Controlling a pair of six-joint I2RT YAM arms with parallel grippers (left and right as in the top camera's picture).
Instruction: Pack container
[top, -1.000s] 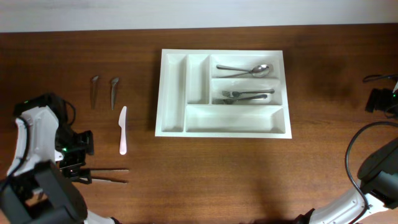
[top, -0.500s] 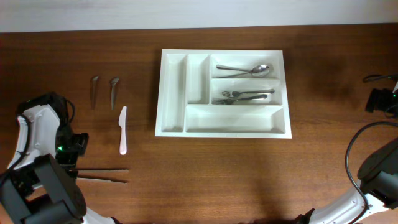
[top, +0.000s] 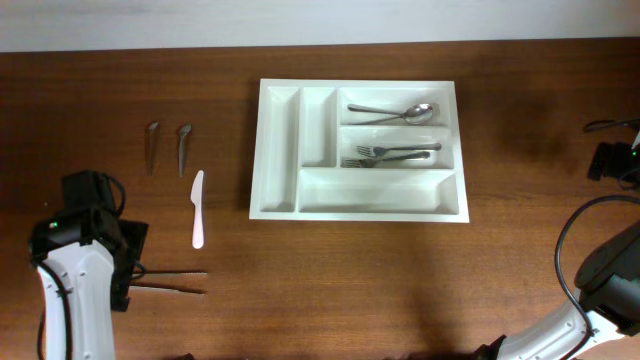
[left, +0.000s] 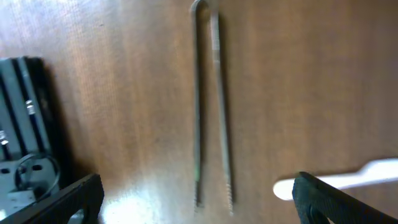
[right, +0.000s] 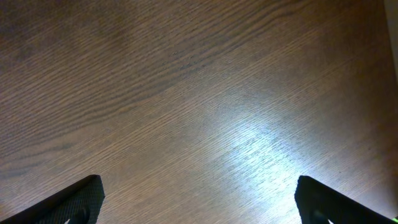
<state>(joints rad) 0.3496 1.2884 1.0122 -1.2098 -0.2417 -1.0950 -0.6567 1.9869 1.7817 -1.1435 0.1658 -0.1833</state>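
Left gripper (left: 199, 196), fingers spread, over the metal tongs (left: 208, 106) near the front-left corner — poised to straddle them; right gripper (right: 199, 200) spread too — idle.

Thin metal tongs (left: 208, 106) lie on the wood table (left: 311, 81) between wide-spread fingers (left: 326, 200), white knife (left: 284, 189) beside one.

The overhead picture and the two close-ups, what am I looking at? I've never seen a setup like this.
Two robot arms work at a table. The wide picture comes from a camera above; the others from a camera on each wrist. On the table: a white cutlery tray holding a spoon and forks, a white plastic knife, two small dark utensils, metal tongs. The left gripper hangs open near the tongs; the right gripper is open over the table. Nothing is held.
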